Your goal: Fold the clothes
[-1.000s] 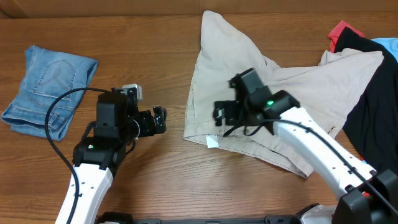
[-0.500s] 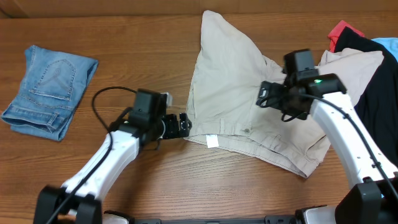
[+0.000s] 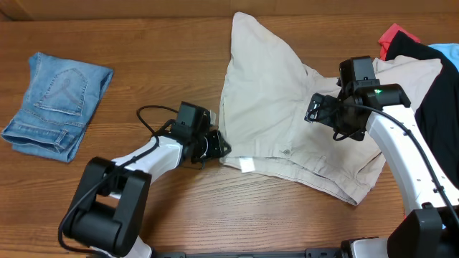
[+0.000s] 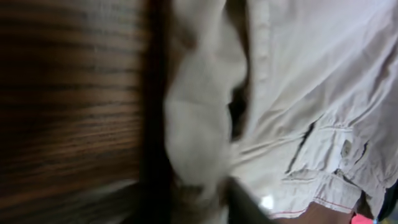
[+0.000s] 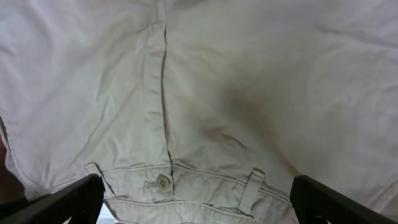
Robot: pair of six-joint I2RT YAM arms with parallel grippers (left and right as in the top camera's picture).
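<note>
L gripper (image 3: 221, 147) at khaki shorts (image 3: 265, 100) edge, grip unclear; R gripper (image 5: 198, 183) released; wood table (image 3: 143, 36).

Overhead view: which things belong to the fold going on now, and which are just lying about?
In hand: beige shorts; left gripper at their edge; right gripper open above them.
Lying by: folded jeans; black garment; red garment; light blue garment.

Rumpled beige shorts (image 3: 265, 93) sprawl in the middle of the table (image 3: 158, 43); a black garment (image 3: 434, 115) at its right edge, folded jeans (image 3: 57, 104) left.
</note>
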